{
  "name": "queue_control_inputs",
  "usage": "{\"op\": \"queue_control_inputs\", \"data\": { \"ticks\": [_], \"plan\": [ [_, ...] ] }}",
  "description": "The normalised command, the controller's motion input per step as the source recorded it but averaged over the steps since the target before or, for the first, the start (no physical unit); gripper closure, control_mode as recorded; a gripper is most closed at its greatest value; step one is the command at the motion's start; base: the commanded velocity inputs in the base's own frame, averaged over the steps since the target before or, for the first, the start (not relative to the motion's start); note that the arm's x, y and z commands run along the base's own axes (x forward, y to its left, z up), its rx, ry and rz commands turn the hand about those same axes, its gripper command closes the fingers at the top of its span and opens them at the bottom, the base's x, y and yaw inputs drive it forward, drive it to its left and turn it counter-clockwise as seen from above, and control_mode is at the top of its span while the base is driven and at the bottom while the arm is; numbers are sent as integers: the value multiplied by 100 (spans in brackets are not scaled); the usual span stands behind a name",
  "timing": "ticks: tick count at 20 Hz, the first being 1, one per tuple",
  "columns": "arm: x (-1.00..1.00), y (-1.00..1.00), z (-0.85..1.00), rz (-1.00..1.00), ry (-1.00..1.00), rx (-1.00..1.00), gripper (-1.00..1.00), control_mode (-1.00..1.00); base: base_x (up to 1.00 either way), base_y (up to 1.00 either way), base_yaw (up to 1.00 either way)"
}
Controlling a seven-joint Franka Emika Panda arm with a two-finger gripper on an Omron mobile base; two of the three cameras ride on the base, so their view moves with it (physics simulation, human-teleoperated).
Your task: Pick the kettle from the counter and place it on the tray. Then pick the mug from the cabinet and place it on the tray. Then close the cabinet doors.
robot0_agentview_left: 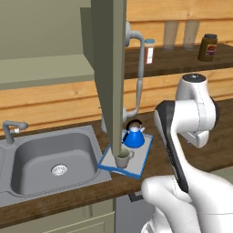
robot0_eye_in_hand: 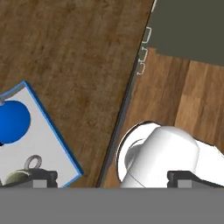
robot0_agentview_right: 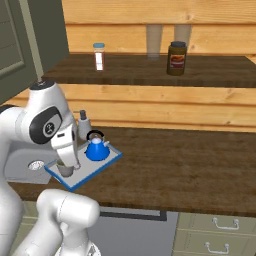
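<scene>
Sitting together on the flat light grey tray with thin blue rim (robot0_agentview_left: 142, 164), the small bright blue cone-shaped kettle (robot0_agentview_left: 134, 136) and plain grey-beige mug (robot0_agentview_left: 123, 159), mug at the kettle's 7 o'clock in the left base view, look delivered. Tray rests on the dark brown wood-grain countertop (robot0_agentview_right: 180, 160). Gripper (robot0_eye_in_hand: 111, 177) spread wide, empty, above. Tall olive-green panelled cabinet door (robot0_agentview_left: 109, 68) hangs open; closing likely remains.

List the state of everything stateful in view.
kettle: upright on the tray
mug: upright on the tray, apart from the kettle
cabinet door: swung open, edge-on over the tray
gripper: jaws wide open, holding nothing
brown jar: upright on the shelf, lidded
</scene>
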Motion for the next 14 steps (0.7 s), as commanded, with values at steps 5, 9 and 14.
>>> {"op": "queue_control_inputs", "data": {
  "ticks": [5,9,14],
  "plan": [
    [-7,0,-10,-1,1,0,-100,-100,0,0,0],
    [-15,0,-7,-1,0,0,-100,100,-75,1,-3],
    [0,0,0,0,0,0,-100,100,-100,38,-3]
  ]
}}
